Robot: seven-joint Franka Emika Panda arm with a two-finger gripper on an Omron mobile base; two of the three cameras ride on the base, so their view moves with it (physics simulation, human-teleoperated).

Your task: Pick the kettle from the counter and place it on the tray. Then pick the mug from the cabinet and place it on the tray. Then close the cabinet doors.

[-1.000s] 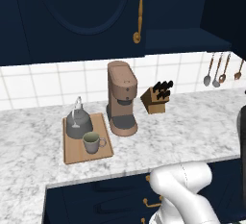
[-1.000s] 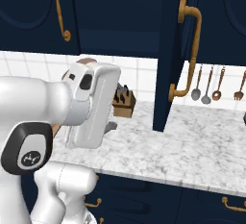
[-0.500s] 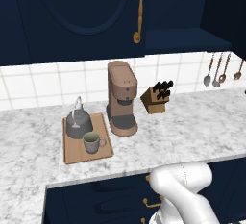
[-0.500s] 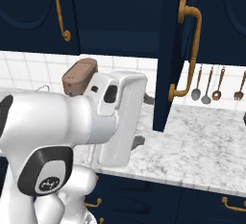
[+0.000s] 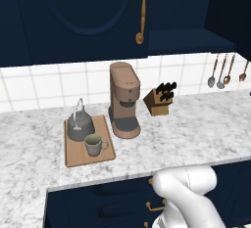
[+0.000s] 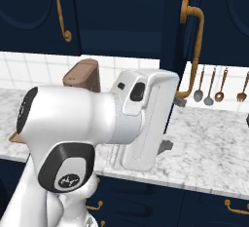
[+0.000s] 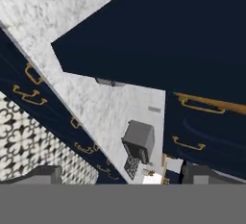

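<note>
- Now the gripper (image 7: 125, 175) stands open: in the hand view its two dark tips sit wide apart with nothing between them.
- We judge it is empty on purpose. Both carrying steps look done, so what remains needs a push, not a grasp.
- Just beyond the tips, the hand view shows a broad navy slab, which we take for the open cabinet door (image 7: 168, 40), hanging over the marble table (image 7: 96, 93).
- In the right base view that door (image 6: 177, 36) stands edge-on beside the white hand, with its curved brass handle (image 6: 194, 50) facing us. We judge the hand is placed there to swing the door shut.
- The other cabinet door (image 5: 83, 16), seen in the left base view, looks shut already, its brass handle (image 5: 141, 11) flat against the front.
- Farther off, the kettle (image 5: 79, 125) sits on the back of the tray (image 5: 73, 156), and the mug (image 5: 94, 145) stands just in front of it, also on the tray.
- Beside the tray rises the brown coffee machine (image 5: 125, 100), then a knife block (image 5: 159, 100), and utensils (image 5: 220, 73) hang on the tiled wall.
- None of these lies in the door's path, as far as we can judge. They stand low on the table, and the door swings above them.
- A small grey box (image 7: 139, 140) rests on the table in the hand view; we cannot tell what it is.
- The cabinet shelf is out of sight in the right base view, so we cannot check inside.
</note>
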